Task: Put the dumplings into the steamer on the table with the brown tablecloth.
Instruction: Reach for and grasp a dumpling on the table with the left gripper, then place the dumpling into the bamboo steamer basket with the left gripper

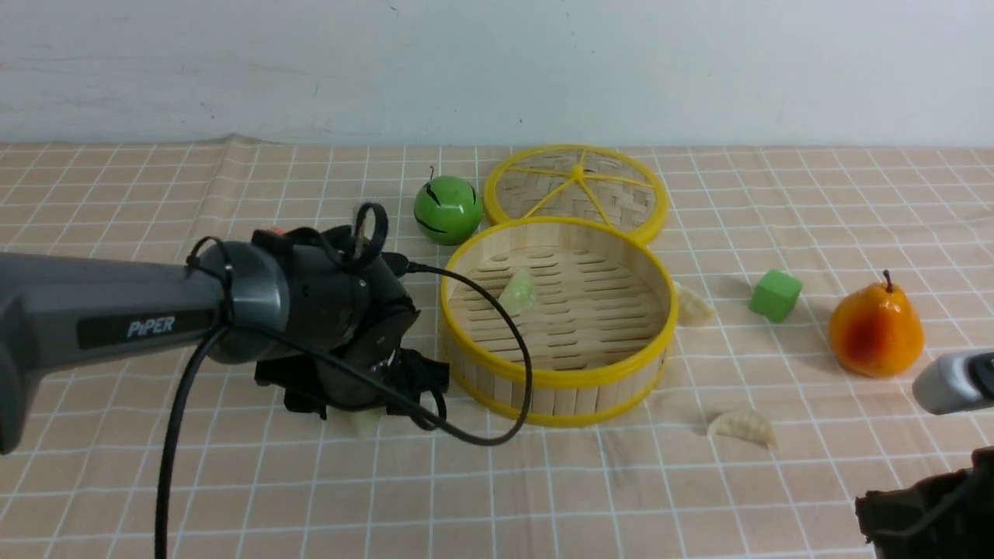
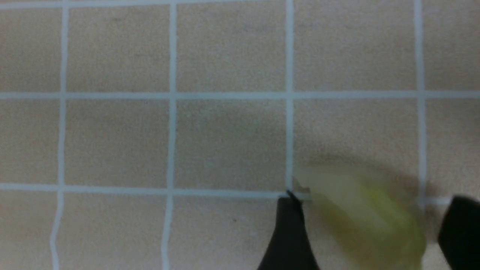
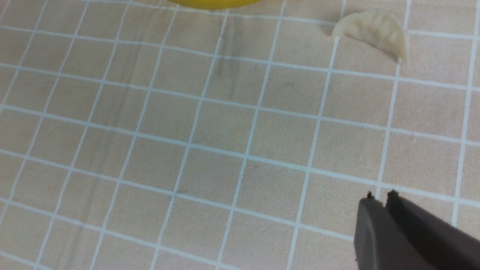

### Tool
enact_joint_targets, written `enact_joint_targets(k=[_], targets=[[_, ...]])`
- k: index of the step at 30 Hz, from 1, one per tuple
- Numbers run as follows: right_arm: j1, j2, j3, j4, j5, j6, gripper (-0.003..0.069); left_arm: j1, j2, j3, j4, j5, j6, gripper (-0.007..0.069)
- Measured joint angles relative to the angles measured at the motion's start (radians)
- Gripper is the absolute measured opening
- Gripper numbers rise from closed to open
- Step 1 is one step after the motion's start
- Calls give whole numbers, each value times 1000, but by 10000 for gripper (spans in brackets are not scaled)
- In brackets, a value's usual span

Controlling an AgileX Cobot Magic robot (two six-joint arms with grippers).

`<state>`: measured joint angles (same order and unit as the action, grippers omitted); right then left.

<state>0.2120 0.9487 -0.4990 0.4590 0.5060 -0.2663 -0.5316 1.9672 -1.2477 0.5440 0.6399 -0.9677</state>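
left gripper (image 2: pixel 375 228) spread, straddling your green dumpling (image 1: pixel 363 423), lower centre-left of front frame; long axis seems slanted across the gap | right gripper (image 3: pixel 380 197) pressed together, empty, farther off | steamer (image 1: pixel 555 380) just right, frame centre

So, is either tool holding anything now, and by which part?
Nothing is held. The left tool stands open around a pale green dumpling on the tablecloth; the right tool is shut and empty.
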Motion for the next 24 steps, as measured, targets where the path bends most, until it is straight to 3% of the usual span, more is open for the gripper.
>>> enact_joint_targets(k=[3,5,7,13,14,15,18,24], targets=[[0,0,0,0,0,0,45,0,1,0,18,-2,5,406],[0,0,0,1,0,0,47,0,1,-11,30,22,36,288],[0,0,0,0,0,0,50,0,-2,-25,32,51,72,223],[0,0,0,-1,0,0,55,0,-83,-94,-48,104,182,227],[0,0,0,-1,0,0,58,0,-132,-145,-146,85,255,227],[0,0,0,-1,0,0,58,0,-132,-145,-146,85,255,227],[0,0,0,-1,-4,0,62,0,-165,-234,-408,-21,449,227],[0,0,0,-1,-11,0,62,-1,-54,-277,-713,-141,713,227]])
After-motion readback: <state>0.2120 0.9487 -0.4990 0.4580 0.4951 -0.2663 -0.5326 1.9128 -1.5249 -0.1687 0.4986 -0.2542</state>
